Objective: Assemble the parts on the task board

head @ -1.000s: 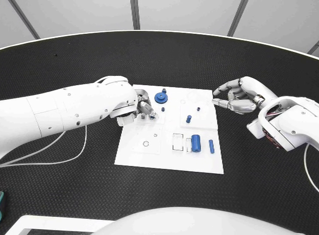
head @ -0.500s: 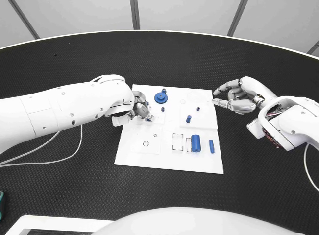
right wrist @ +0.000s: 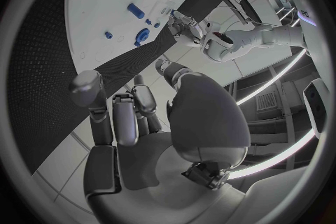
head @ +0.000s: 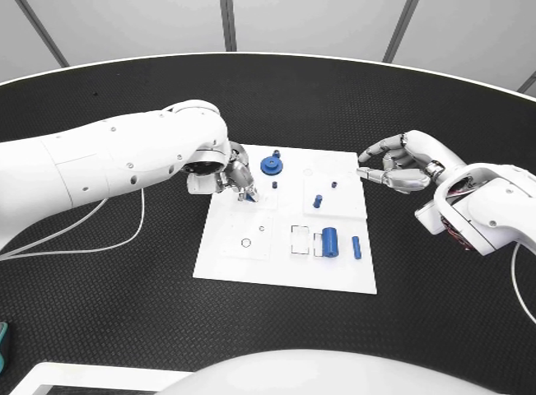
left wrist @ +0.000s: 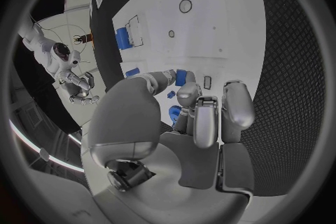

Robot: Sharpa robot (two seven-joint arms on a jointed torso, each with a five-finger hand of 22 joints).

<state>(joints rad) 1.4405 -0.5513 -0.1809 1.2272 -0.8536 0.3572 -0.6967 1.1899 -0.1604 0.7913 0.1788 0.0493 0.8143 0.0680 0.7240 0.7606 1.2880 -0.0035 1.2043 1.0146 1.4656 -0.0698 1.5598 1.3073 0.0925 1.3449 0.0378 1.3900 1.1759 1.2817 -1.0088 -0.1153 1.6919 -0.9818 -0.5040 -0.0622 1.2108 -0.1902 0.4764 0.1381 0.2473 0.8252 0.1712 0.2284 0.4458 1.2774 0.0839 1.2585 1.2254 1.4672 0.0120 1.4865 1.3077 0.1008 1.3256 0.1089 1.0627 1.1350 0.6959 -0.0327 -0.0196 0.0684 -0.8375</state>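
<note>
**A:** Start at the left fingers. What have they got?

**B:** The left hand [head: 235, 175] is curled down over the far-left part of the board [head: 250, 263]. In the left wrist view its fingertips [left wrist: 187, 91] close round a small blue part [left wrist: 183, 77], pinched between thumb and fingers.

**A:** And just beyond that hand?

**B:** A blue knob [head: 270, 164] stands upright on the board just beside the hand, toward the far edge. A little blue peg [head: 275, 184] stands close by it.

**A:** The right fingers?

**B:** The right hand [head: 398, 163] sits off the board's right edge, above the black table [head: 125, 313]. Its fingers are curled inward with nothing in them; the right wrist view shows the same, fingers [right wrist: 123, 117] bent over the palm, empty.

**A:** Where are the other parts?

**B:** Moving out across the board: a short blue pin [head: 316, 199] stands near the middle, and a tiny one [head: 334, 182] beyond it. Toward the near edge a large blue cylinder [head: 328, 241] lies beside a rectangular slot [head: 299, 239], with a thin blue rod [head: 356, 247] lying just to its right. A small ring mark [head: 245, 242] shows on the board's left half.

**A:** Anything off the board?

**B:** A white cable [head: 101, 247] loops on the table under the left arm.
</note>
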